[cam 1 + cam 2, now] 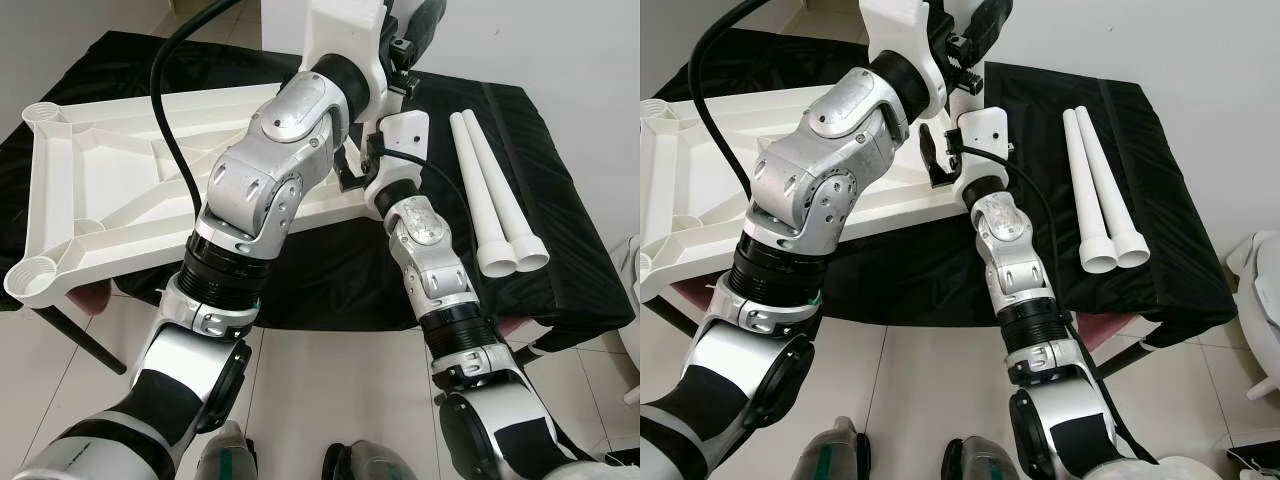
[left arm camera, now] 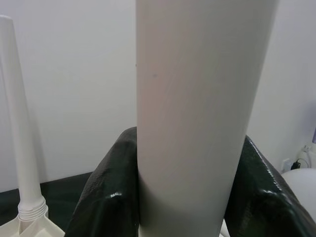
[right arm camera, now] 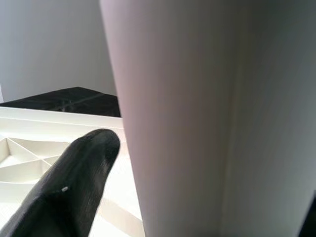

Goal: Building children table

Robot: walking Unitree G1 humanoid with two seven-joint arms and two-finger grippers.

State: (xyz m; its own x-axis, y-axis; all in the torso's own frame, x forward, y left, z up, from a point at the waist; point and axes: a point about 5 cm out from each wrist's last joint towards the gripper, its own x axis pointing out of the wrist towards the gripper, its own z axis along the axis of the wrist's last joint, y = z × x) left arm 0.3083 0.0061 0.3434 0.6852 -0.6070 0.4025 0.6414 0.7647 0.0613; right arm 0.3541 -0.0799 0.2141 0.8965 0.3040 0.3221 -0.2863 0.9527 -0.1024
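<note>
Left gripper (image 2: pixel 187 197) first, in its wrist view: both black fingers (image 2: pixel 106 197) pinch a white table leg (image 2: pixel 197 108), which runs upright down the middle of the frame; at far left a second leg (image 2: pixel 19 123) already stands in a threaded socket.

Right wrist view: one black finger (image 3: pixel 74 187) at lower left sits just beside the same wide white leg filling the centre and right; whether the right gripper is clamped I cannot tell.

Left eye view: both silver arms reach up to top centre, where the leg rises at the right end of the upturned white tabletop (image 1: pixel 110 190) lying upper left on the black-draped table (image 1: pixel 560 270). Two spare legs (image 1: pixel 490 190) lie side by side at right.

Right eye view: same scene. My read is leg-fitting is in hand; next comes seating and twisting it home while keeping it vertical.
</note>
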